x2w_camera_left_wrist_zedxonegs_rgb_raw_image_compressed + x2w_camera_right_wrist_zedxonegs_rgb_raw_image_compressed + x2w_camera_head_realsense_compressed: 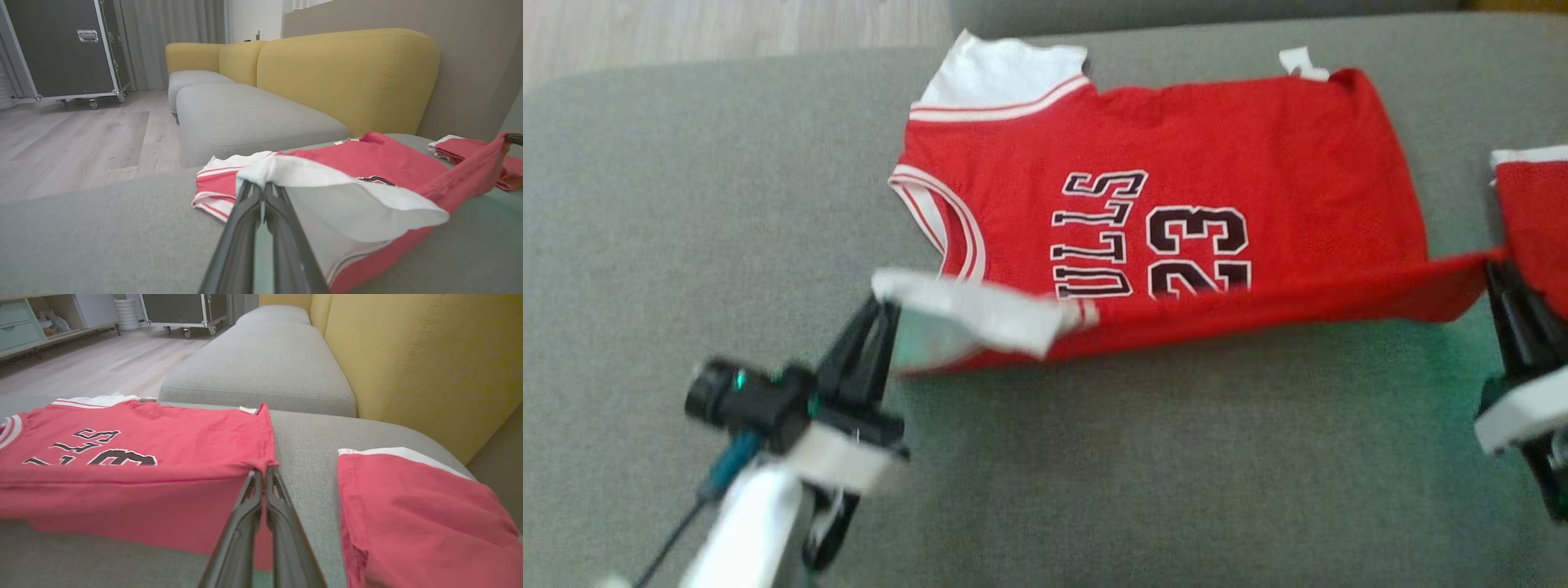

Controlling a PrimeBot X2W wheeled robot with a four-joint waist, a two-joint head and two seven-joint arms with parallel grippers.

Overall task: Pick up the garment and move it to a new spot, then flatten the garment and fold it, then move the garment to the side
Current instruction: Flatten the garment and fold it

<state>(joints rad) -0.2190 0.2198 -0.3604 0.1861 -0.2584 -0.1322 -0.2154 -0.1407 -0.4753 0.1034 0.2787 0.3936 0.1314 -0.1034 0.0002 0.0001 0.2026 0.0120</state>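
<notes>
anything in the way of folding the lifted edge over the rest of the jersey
Nothing visible lies on the jersey. A second red garment lies apart on the cushion, beside the right gripper.

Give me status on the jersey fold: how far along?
Done: the jersey lies spread out on the grey cushion, print up. In hand: the left hand is shut on the white-trimmed shoulder corner and the right hand on the hem corner. The near edge is lifted taut between them, so the first fold looks started. Left: finishing the fold and moving the jersey to the side.
</notes>
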